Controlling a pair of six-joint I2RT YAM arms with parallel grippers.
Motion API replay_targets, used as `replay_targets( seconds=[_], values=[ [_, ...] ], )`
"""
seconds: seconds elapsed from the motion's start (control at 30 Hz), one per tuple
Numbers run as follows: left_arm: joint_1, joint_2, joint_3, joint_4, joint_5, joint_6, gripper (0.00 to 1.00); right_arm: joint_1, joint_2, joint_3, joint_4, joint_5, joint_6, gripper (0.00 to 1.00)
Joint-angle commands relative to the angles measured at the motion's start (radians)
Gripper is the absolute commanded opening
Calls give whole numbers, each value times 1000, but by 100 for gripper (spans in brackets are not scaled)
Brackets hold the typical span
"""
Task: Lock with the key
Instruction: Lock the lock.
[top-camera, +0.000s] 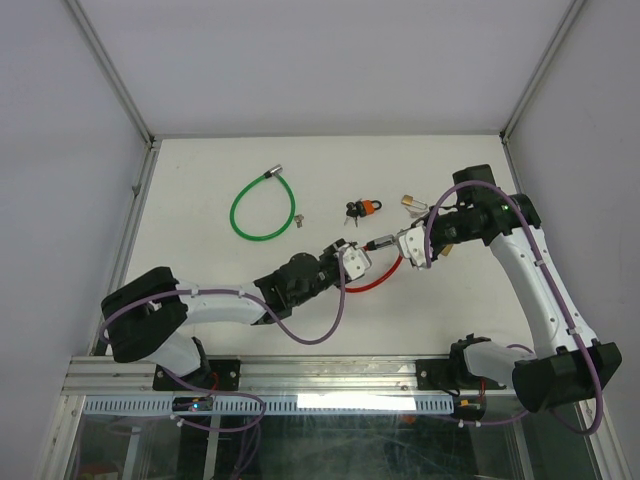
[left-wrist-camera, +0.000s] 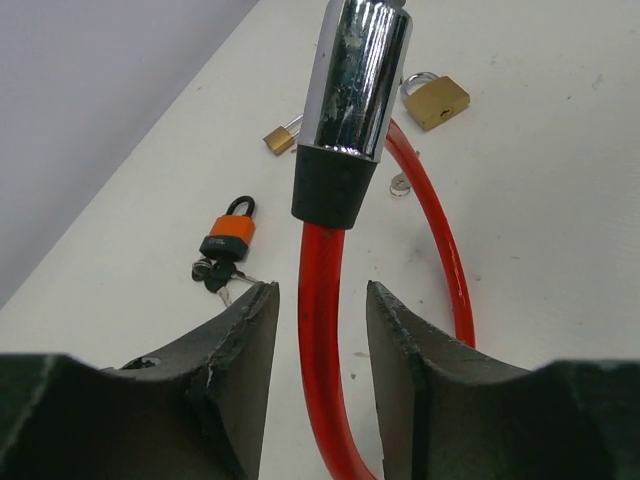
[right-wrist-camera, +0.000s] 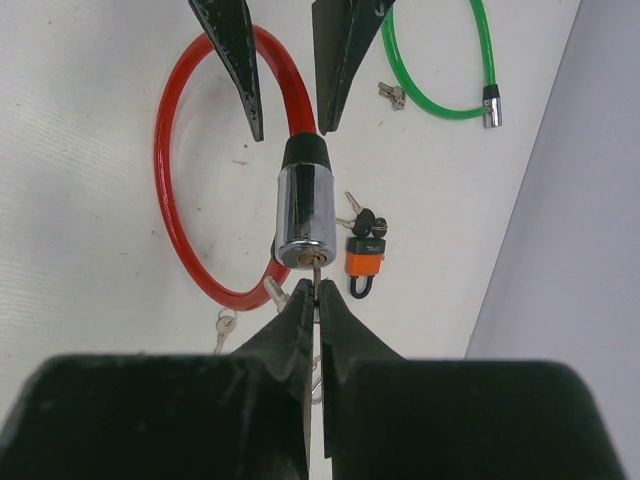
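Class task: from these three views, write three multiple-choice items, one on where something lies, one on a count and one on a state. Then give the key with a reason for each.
1. In the top view, where on the table does the green cable lock lie?
A. the far left part
B. the near right corner
C. under the right arm

2. How many brass padlocks show in the left wrist view?
A. one
B. two
C. four

3. How do the jaws of the left pincer stand?
A. shut on nothing
B. apart, one on each side of the red cable
C. out of every view

Key:
1 A, it lies left of both arms' tips, toward the far edge.
2 B, a larger one and the smaller brass padlock are in view.
3 B, a gap shows on each side of the cable.
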Motion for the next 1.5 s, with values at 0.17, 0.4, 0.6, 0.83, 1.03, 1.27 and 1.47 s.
replay_targets(
  seconds=[0.17,0.4,0.6,0.83,1.03,1.27,1.47],
  values=[
    [31,6,72,3,106,-58,14,5,3,7,-23,4,23,0],
    [151,-57,76,-106,365,-120,0,8,-8,7,-46,20,-68,0],
    [347,-81,183,-282,820,-210,0,8,24,82,-162,46,-269,0],
    [465,-12,357,-502,1120,-238,0,8,42,256,-179,20,-161,0],
    [469,-32,379,-619,1084,-194,0,8,-12,223,-111,26,8,0],
    [440,-62,358,-681,956,-206,0,4,-25,220,-27,21,317,0],
    [380,-119,340,-780,860,-194,0,-1,-62,155,56,-32,485,0]
  ],
)
